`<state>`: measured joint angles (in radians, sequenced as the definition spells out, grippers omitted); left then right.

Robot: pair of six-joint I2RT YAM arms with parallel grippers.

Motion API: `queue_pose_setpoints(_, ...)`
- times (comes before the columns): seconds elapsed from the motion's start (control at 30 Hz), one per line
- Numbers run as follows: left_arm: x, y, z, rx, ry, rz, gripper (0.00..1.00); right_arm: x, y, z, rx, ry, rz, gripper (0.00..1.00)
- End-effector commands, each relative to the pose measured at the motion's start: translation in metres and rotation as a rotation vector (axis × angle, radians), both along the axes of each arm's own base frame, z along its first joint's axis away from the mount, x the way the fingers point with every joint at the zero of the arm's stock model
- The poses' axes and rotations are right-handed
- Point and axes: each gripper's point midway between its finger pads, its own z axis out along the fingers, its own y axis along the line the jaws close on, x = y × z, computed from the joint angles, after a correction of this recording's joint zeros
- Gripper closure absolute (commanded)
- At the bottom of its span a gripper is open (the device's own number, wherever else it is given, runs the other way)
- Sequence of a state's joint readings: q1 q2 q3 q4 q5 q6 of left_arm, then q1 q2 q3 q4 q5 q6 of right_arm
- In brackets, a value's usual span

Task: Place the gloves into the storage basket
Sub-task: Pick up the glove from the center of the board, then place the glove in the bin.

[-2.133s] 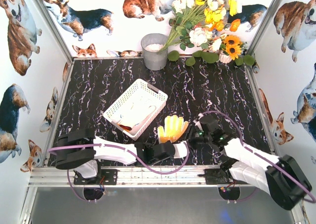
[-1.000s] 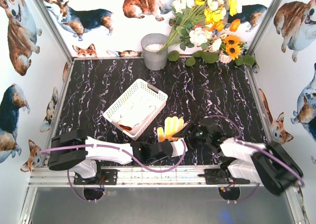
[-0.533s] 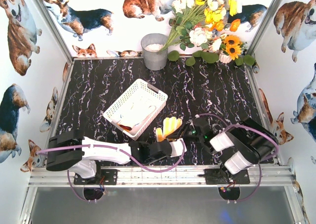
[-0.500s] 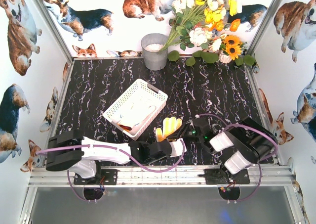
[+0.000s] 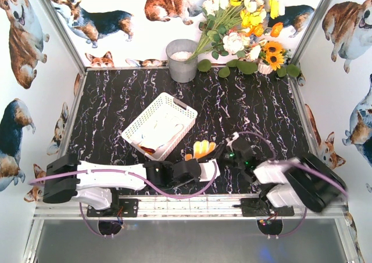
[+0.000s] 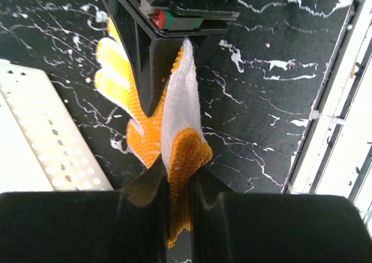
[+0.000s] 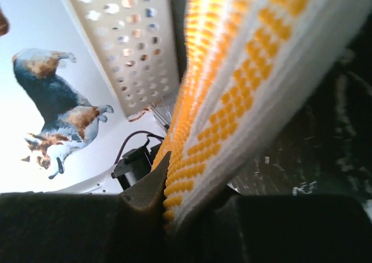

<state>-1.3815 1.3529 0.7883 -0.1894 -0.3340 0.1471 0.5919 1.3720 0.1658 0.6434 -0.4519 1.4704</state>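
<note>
Yellow knit with an orange cuff is now gripped by both end effectors. The yellow glove (image 5: 203, 148) is clamped at its cuff by the left end effector (image 5: 199, 163) and close to the cuff by the right end effector (image 5: 220, 152).

In the picture from a second ago the right end effector is shown standing apart, just to the right of the glove. The glove there lies flat on the table (image 5: 116, 100) with its fingers spread. Since then the right end effector has been brought in and closed, and in the right wrist view the dotted fabric is squeezed between its two dark fingers. The left end effector's hold on the cuff is unchanged.

The glove is now seen narrower and bunched in the top view. In the left wrist view it is pulled into an upright fold between the two end effectors. Whether it is fully clear of the table cannot be told.

The storage basket (image 5: 143, 114) lies just to the upper left of the glove, near it but not touching, and pale knit is already seen inside it.

The glove is therefore judged to be secured but not yet delivered. A carry toward the upper left is still needed. Either one grip must be let go first, or both arms must be moved together, so that the knit is not overstretched.
</note>
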Motion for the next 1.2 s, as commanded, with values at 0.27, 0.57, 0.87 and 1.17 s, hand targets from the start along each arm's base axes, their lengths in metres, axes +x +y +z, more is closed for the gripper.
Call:
queue_pose_setpoints(0.27,0.051,0.020,0.076,0.070,-0.086,-0.023,1.00,0.052,-0.063,0.101,-0.200,-0.345,-0.283,1.00)
queue_pose_setpoints(0.57,0.111,0.069,0.116,0.156,-0.208,0.105,1.00,0.108,-0.026,0.167,-0.213,-0.523,-0.191,1.00)
queue_pose_setpoints(0.87,0.156,0.148,0.129,0.275,-0.331,0.347,1.00,0.176,0.030,0.192,-0.246,-0.683,-0.056,1.00)
queue_pose_setpoints(1.17,0.180,0.201,0.107,0.516,-0.374,0.452,1.00,0.213,0.095,0.174,-0.218,-0.759,0.061,1.00)
